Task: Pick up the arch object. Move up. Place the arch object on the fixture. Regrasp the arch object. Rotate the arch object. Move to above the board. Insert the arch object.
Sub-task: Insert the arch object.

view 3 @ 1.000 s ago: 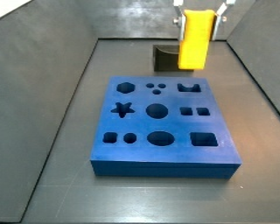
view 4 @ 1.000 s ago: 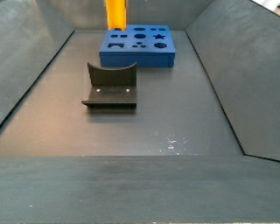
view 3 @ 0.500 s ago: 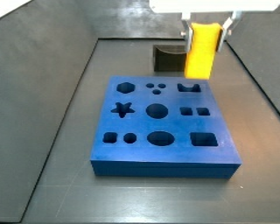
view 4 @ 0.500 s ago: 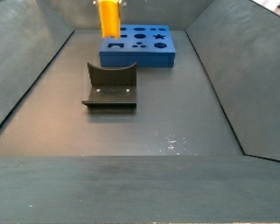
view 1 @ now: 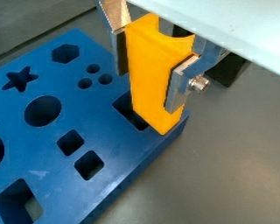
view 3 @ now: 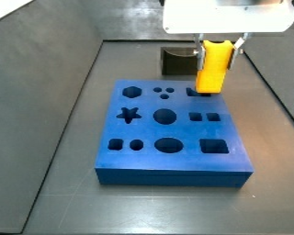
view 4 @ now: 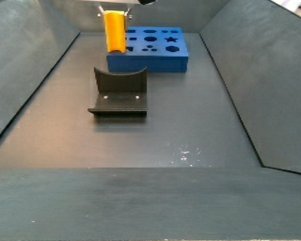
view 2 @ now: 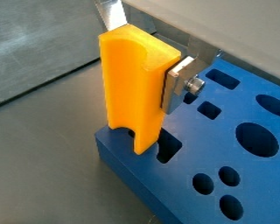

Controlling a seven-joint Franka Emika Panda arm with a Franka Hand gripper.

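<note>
The yellow-orange arch object (view 3: 211, 66) hangs upright, long axis vertical, with my gripper (view 3: 215, 48) shut on its sides. In both wrist views the silver fingers (view 1: 181, 80) (view 2: 178, 80) clamp the arch object (view 1: 152, 74) (view 2: 130, 87). Its notched end points up. Its lower end sits at the mouth of the arch cutout (view 3: 198, 92) near the far edge of the blue board (view 3: 162, 138). The dark fixture (view 3: 178, 61) stands behind the board, bare. In a side view the arch object (view 4: 114, 31) stands over the board's (view 4: 160, 52) near-left corner, past the fixture (view 4: 119, 91).
The board carries star, circle, square and hexagon cutouts (view 1: 43, 109). Sloped grey walls (view 3: 63, 110) enclose the dark floor (view 4: 153, 141) on all sides.
The gripper has come down with the arch object, from well above the board to its lower end at the arch cutout. The board and the fixture have not moved.
</note>
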